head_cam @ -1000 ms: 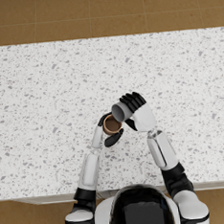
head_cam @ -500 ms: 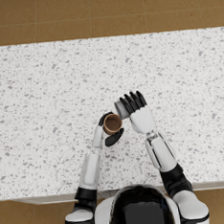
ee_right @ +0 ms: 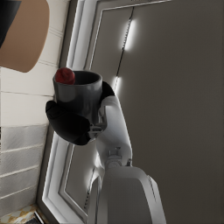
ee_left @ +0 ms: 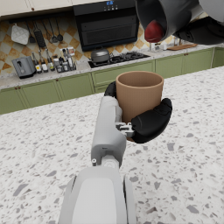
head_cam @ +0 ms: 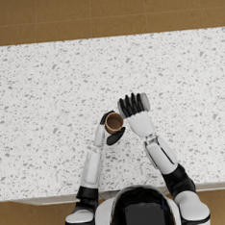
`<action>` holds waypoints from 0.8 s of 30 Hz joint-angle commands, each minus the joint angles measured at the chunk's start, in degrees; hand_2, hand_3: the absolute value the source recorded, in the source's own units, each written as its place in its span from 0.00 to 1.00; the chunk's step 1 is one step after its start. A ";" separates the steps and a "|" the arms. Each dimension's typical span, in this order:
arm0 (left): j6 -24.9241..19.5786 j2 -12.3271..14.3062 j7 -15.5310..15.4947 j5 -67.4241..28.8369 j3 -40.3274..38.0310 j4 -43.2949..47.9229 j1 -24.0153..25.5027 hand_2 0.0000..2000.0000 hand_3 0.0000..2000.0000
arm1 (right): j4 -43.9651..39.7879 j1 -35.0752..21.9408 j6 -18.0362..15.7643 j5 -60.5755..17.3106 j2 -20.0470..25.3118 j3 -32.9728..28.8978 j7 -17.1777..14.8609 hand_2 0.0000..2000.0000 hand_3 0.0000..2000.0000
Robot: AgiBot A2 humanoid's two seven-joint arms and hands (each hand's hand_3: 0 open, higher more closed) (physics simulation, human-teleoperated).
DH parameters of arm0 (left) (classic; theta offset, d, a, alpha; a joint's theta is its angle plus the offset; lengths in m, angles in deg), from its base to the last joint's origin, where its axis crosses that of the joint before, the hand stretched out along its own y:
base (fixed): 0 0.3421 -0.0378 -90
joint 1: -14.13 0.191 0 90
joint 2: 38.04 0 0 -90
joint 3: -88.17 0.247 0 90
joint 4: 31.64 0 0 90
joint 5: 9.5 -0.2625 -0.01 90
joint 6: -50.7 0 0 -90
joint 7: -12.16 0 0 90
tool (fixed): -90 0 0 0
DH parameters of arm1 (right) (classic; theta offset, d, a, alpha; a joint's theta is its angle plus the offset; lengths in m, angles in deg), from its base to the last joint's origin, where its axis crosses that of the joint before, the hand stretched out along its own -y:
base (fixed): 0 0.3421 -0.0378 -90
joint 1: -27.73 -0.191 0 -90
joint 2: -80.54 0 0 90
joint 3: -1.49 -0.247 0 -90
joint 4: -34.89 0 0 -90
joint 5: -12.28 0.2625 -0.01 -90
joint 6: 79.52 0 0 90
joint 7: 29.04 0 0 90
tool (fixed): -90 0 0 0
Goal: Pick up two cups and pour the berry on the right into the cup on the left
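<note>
Right, the berry (ee_left: 154,31) sits at the lip of the grey cup (ee_left: 164,17), red and round, just inside the rim and not yet out. Your right hand (head_cam: 134,113) has its fingers wrapped around that grey cup and has it tipped hard over, mouth pointing toward the brown cup (ee_left: 139,94). In the left wrist view the grey cup hangs above and off to one side of the brown cup's mouth, not straight over it as far as you can judge from that angle. The brown cup stands upright, mouth up, with your left hand (ee_left: 146,122) closed around its lower wall. From the head view the two cups are just beside each other over the speckled counter (head_cam: 45,91), the brown one to the left. So what matters: the berry's drop line against the brown rim. If it looks short, you probably want the grey lip brought further over the brown opening, or the brown cup slid under, before tipping more. The risk is the berry clipping the rim and rolling onto the counter.
</note>
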State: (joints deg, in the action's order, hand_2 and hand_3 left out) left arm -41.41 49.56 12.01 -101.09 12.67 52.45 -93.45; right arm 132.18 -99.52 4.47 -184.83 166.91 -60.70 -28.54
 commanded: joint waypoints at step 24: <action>0.00 0.46 0.02 0.00 -2.90 0.00 0.37 1.00 0.64 | -0.72 1.94 0.30 -15.48 1.10 -0.46 0.10 1.00 0.64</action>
State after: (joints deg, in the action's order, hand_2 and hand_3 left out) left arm -41.42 50.02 12.03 -101.08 9.76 52.46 -93.08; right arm 131.46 -97.57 4.77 -200.32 168.01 -61.17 -28.44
